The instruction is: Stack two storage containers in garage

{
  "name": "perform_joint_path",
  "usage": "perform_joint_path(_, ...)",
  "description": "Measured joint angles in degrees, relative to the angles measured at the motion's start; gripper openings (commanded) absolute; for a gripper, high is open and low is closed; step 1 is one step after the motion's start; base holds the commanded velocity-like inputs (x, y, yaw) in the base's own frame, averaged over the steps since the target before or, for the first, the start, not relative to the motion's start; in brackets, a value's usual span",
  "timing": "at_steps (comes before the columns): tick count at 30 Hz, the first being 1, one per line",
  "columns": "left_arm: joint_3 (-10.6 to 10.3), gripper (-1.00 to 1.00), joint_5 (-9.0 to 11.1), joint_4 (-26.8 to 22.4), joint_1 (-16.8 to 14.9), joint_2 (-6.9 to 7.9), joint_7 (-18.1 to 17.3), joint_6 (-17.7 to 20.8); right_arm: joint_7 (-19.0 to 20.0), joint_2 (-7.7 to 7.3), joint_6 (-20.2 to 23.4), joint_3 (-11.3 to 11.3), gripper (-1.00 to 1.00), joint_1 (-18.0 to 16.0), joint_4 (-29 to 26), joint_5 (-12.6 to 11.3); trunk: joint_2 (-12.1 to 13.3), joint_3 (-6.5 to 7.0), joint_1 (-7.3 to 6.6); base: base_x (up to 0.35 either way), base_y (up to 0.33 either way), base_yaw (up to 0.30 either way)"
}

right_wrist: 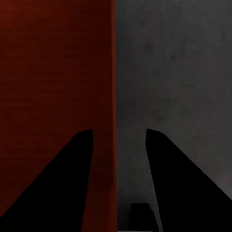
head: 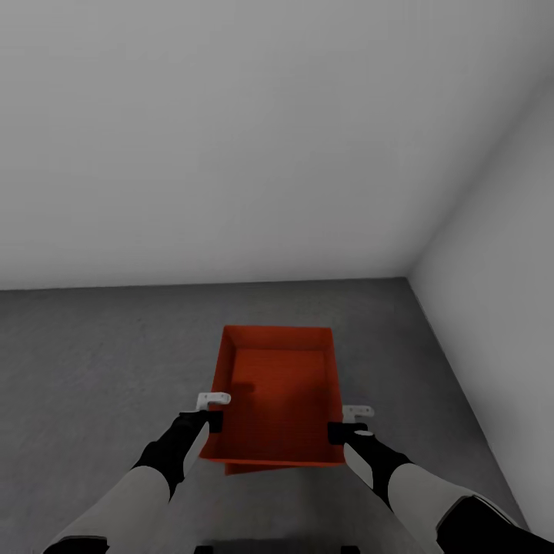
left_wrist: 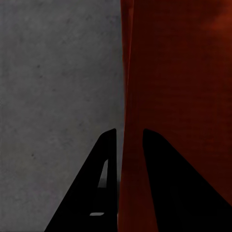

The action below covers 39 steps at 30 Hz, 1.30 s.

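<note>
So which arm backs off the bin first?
Right, probably. The right claw straddles the container wall with gaps on both sides, so it looks open. The left claw looks pinched on its wall.

An orange-red storage container [head: 281, 392] sits upright and open-topped over the dark-grey concrete floor [head: 100, 362] of the garage, near the corner where two plain white walls [head: 231, 138] meet. It is rectangular, lidless, with walls tapering to a textured bottom. Below its near edge a sliver of a second orange-red container [head: 250, 467] shows, the upper one nested or stacked on it
</note>
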Motion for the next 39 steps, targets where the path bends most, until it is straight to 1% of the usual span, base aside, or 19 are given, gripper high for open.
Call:
perform_joint_path(6, 0.04, -1.00, -0.07, -0.02, 0.00, -0.02, -0.02, 0.01, 0.04, -0.01, 0.01, -0.06, -1.00, 0.00, 0.01, 0.05, 0.00, 0.00, 0.00, 0.000, 0.000, 0.199)
perform_joint_path(11, 0.07, -1.00, -0.42, -0.13, -0.03, 0.00, -0.18, 0.00, -0.04, 0.04, -0.45, 0.41, -1.00, 0.03, 0.14, -0.68, 0.00, 0.00, 0.00, 0.000, 0.000, 0.029)
perform_joint_path(18, 0.10, -1.00, -0.49, -0.16, -0.03, 0.02, -0.23, 0.04, -0.07, 0.06, -0.46, 0.46, -1.00, 0.03, 0.15, -0.75, 0.00, 0.00, 0.00, 0.000, 0.000, 0.049)
perform_joint_path(30, 0.15, -1.00, -0.41, -0.06, -0.02, 0.02, -0.23, 0.02, -0.06, 0.05, -0.23, 0.28, -1.00, 0.02, 0.08, -0.44, 0.00, 0.00, 0.00, 0.000, 0.000, 0.238)
perform_joint_path(39, 0.04, -1.00, -0.41, -0.13, -0.03, -0.06, -0.10, 0.03, 0.04, -0.02, -0.44, 0.43, -1.00, 0.03, 0.16, -0.72, 0.00, 0.00, 0.00, 0.000, -0.008, 0.016)
